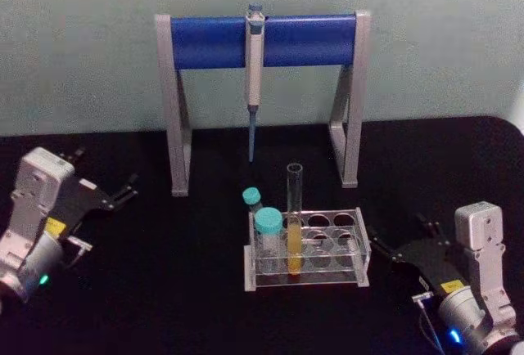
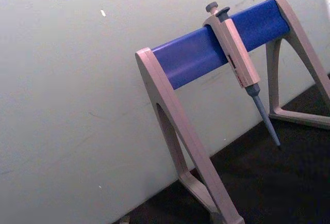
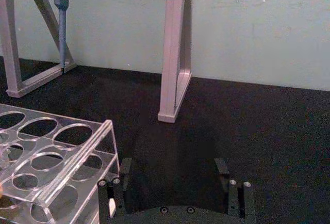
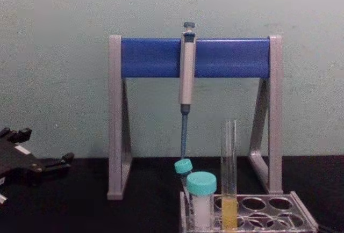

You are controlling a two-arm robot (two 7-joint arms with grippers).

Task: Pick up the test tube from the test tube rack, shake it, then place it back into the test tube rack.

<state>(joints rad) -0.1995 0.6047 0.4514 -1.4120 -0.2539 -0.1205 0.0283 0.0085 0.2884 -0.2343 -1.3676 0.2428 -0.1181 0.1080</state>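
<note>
In the test tube rack (image 1: 327, 244), I see the test tube (image 1: 294, 220) standing upright beside two teal-capped vials (image 1: 268, 236). Right of the rack, the right gripper (image 1: 401, 249) rests spread and empty; well left, the left gripper (image 1: 106, 195) is parted too.

wall (image 1: 82, 44): pale green (plain) | table (image 1: 188, 289): black

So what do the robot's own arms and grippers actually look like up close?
Each arm ends in a light grey, boxy wrist block carrying a flat black gripper with two short black fingers. The left gripper and the right gripper each bear a small yellow sticker. A green light glows on the left arm, a blue one on the right, where thin cables run. The right wrist view shows small screws on the black frame.
</note>
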